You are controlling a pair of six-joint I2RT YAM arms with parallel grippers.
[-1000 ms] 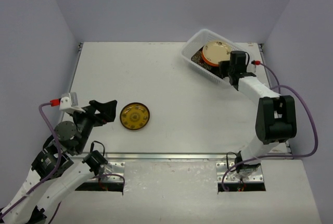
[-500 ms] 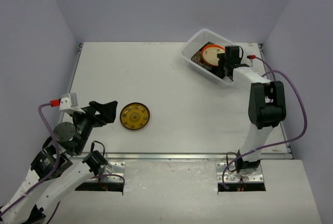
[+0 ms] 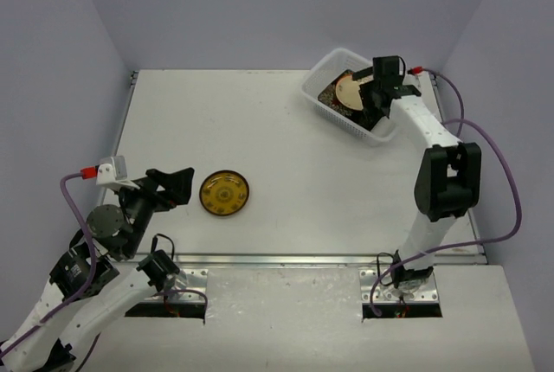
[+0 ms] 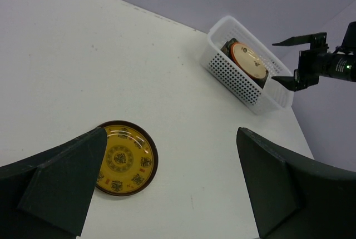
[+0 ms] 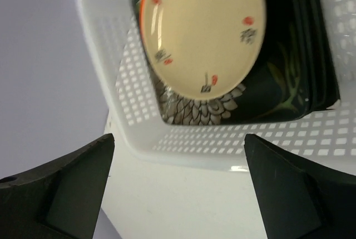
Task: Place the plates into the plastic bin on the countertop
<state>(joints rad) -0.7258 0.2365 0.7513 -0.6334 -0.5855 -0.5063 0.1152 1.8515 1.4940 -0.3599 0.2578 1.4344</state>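
Observation:
A round brown-yellow patterned plate (image 3: 224, 192) (image 4: 123, 165) lies flat on the white countertop (image 3: 260, 121). My left gripper (image 3: 183, 187) (image 4: 171, 139) hangs open just left of it, holding nothing. The plastic bin (image 3: 322, 76) (image 4: 233, 75) (image 5: 183, 155) stands at the back right. In it a cream plate with an orange rim (image 3: 351, 91) (image 4: 248, 61) (image 5: 203, 33) leans on black floral plates (image 5: 278, 91). My right gripper (image 3: 370, 97) (image 4: 281, 61) (image 5: 179, 139) is open over the bin's right end, touching nothing.
Lavender walls close in the countertop at the back and on both sides. The bin sits askew near the back right corner, close to the table's right edge. A metal rail (image 3: 277, 259) runs along the front edge by the arm bases.
My right gripper went from shut to open and let go of the cream plate, which now rests in the bin. Its wrist swung towards the back. The left arm stayed put.

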